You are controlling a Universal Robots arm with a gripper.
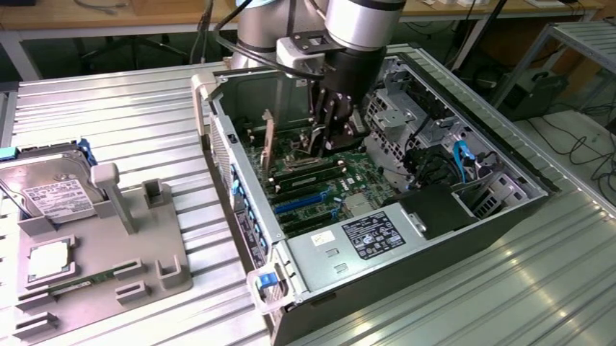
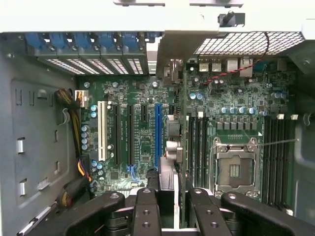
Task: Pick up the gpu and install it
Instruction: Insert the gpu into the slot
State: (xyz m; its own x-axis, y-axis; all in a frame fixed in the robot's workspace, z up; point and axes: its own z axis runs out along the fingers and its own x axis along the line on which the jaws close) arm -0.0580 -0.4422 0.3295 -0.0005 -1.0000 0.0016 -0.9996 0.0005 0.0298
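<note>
Nearest the exterior view's lower left corner of the ribbed metal desk (image 1: 500,288) lies a grey plastic fixture tray (image 1: 106,249). It carries a silver hard drive (image 1: 48,193), a square silver processor chip (image 1: 46,261) and a narrow green memory stick (image 1: 72,287). Just beyond it, toward the middle of the desk, a black and grey computer case (image 1: 414,277) lies on its side with its panel off. Its grey power supply box (image 1: 361,238) sits at the near end and the large green motherboard (image 2: 138,147) covers the floor. Farther in, the silver robot arm (image 1: 361,18) reaches down into the case, and its black gripper (image 1: 327,133) hangs low over the board. In the wrist view the gripper (image 2: 171,196) is closed most of the way, its fingers (image 2: 146,209) pressing either side of the gpu (image 2: 170,169). This thin green circuit card is seen edge-on, standing upright with its silver metal bracket toward the case's rear wall. The card sits just beside the long blue expansion slot (image 2: 158,135), between that slot and the black memory slots. Beyond these is the square metal processor socket (image 2: 235,169). Whether the card's lower edge is seated in a slot cannot be told.
</note>
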